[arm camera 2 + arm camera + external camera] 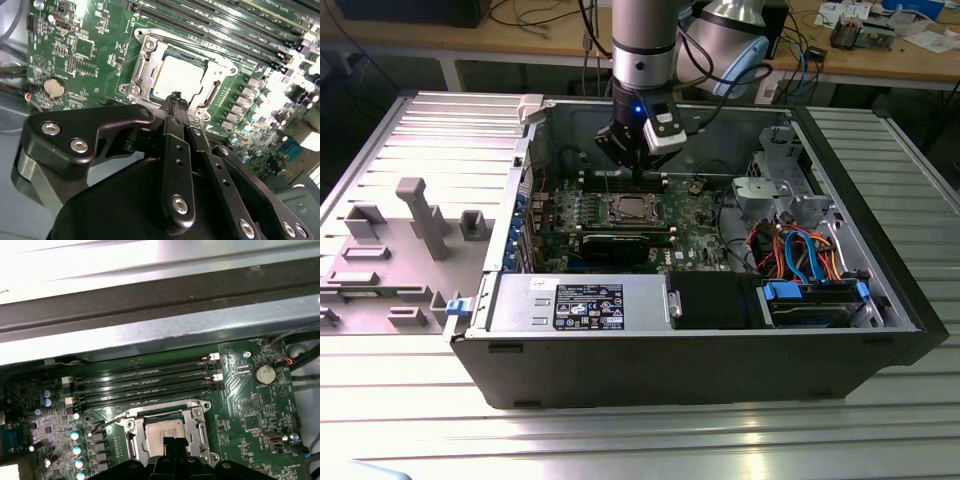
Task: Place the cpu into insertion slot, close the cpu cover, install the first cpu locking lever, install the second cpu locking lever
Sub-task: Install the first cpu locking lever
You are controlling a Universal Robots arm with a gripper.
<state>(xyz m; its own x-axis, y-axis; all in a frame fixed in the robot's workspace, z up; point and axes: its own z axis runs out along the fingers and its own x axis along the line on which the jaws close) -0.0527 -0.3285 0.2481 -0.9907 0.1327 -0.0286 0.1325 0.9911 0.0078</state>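
Gripper (176, 99): fingers pinched together, nothing between them, tips poised just above edge of cpu (177, 77). I read this as a pushing pose, not a carrying one. Cpu lies flat in insertion slot (608, 212). Cpu cover (142, 62) is down around it, chip top showing through window. Locking levers latched or not: I can't tell. Socket sits on motherboard (692, 215), just beside memory slots (145, 382). Case (700, 370) lies open on its side, I judge for reach from above. It holds board, power supply (585, 303), drive cage (775, 195), cables (800, 250).
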